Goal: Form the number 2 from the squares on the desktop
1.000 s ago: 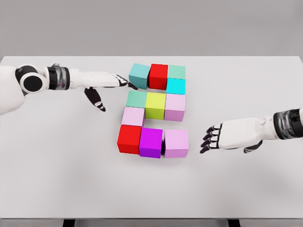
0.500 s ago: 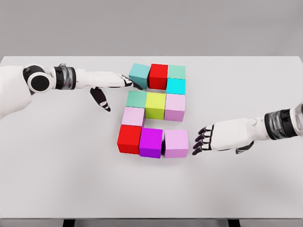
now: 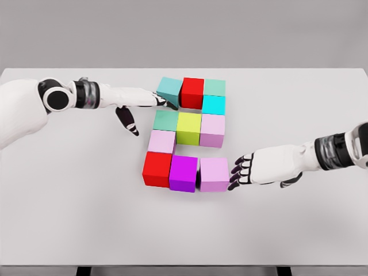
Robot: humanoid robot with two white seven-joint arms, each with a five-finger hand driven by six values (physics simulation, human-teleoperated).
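On the white desk the coloured blocks sit packed into a near-finished 2; the right hand, fingers spread and holding nothing, touches the pink corner block, likely to close its gap, while the open left hand braces the teal block

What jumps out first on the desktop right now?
A block of coloured cubes mid-table already reads as a 2, its red cube in the top row. The left robot hand reaches the teal cube at top left; the right robot hand meets the pink cube at bottom right.
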